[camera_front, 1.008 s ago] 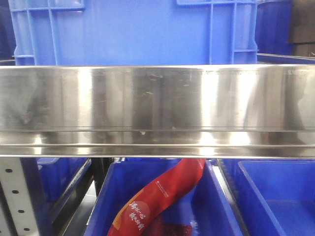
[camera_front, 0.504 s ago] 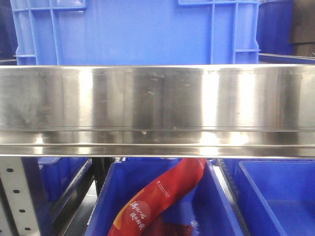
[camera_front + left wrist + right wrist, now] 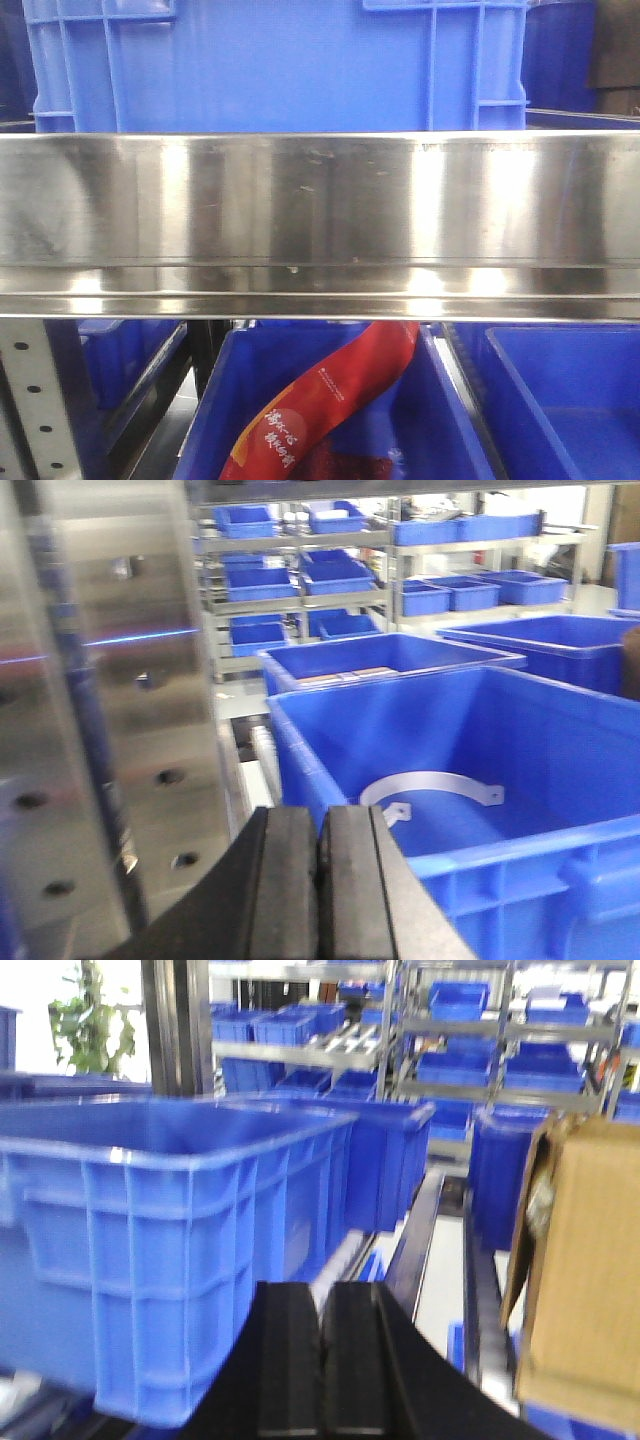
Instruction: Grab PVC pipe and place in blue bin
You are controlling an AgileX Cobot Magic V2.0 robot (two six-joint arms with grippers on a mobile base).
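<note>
1. Left tool (image 3: 320, 880) had its two black pads pressed flat together with nothing between them, seen at the bottom of the left wrist view.
2. Right tool (image 3: 322, 1370) was likewise closed, pads touching along a thin seam and holding nothing.
3. Landmark for what follows is the large blue bin (image 3: 470, 780) in the left wrist view; the left tool sat just in front of its near left corner, outside the rim.
4. Inside that bin lay a pale curved strip with small tabs at its ends (image 3: 430, 790), resting on the floor toward the near wall; whether it was PVC I cannot tell.
5. No straight pipe was visible in any view, so the place of the PVC pipe cannot be told.
6. Behind the bin stood a second blue bin (image 3: 385, 660) with flat items in it, too blurred to name.
7. Left of the bin rose a shiny metal upright with holes (image 3: 120, 700).
8. Far behind the bin, shelving racks (image 3: 300, 570) carried many smaller blue trays.
9. From the front view, a wide stainless steel shelf edge (image 3: 320, 220) crossed the frame, with a blue crate (image 3: 280, 65) standing on top.
10. Below that shelf a red packet with printed lettering (image 3: 330, 400) leaned in a lower blue bin (image 3: 240, 400).
11. Beside the right tool stood another blue crate (image 3: 170, 1230), and a cardboard box (image 3: 580, 1270) on the other side.
</note>
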